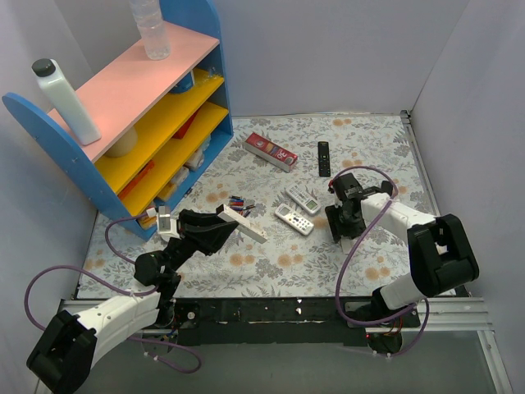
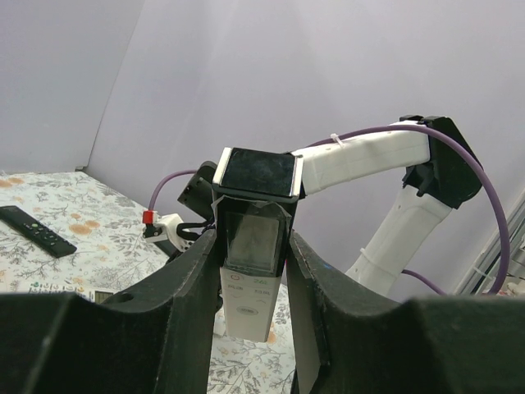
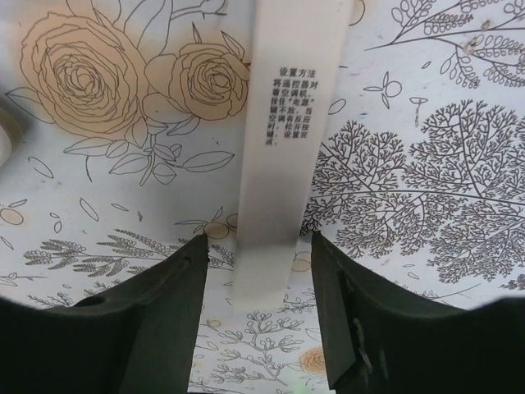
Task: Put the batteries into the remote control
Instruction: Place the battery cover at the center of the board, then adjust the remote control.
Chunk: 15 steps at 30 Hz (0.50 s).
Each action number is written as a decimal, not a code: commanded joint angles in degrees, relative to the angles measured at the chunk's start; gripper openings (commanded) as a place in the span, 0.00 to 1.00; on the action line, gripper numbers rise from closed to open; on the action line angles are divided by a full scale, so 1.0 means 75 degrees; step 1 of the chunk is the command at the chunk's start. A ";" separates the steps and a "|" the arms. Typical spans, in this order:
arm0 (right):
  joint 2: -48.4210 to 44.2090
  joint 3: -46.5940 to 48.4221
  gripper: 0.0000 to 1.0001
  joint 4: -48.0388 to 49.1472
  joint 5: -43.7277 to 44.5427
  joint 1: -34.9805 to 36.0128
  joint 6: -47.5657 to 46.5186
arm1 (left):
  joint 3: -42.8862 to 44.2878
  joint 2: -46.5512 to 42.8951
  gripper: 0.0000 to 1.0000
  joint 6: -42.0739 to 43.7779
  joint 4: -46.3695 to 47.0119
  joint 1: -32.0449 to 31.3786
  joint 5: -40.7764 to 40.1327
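My left gripper is shut on the remote control. It is a slim white bar with a dark display, held up off the cloth and pointing toward the right arm. The batteries lie in a small pile on the floral cloth just beyond it. My right gripper hangs open, pointing down over the cloth. A flat white strip with printed Chinese text lies between its jaws, touching neither finger. Its near end is blurred.
Two wider white remotes lie mid-table between the arms. A black remote and a red box sit farther back. A blue shelf unit fills the back left, with bottles on top. Walls enclose the table.
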 commanded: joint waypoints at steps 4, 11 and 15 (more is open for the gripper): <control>-0.1124 0.0491 0.77 -0.0161 -0.0858 -0.0015 -0.0483 | -0.1914 0.0052 0.00 0.0015 0.0356 0.0006 0.0070; -0.3106 0.0059 0.84 0.1536 -0.4499 0.0418 -0.1411 | -0.1808 0.0157 0.00 -0.0067 0.0403 0.0018 0.0164; -0.3939 -0.0292 0.86 0.2872 -0.5114 0.1167 -0.1341 | -0.1773 0.0216 0.00 -0.0148 0.0485 0.0018 0.0187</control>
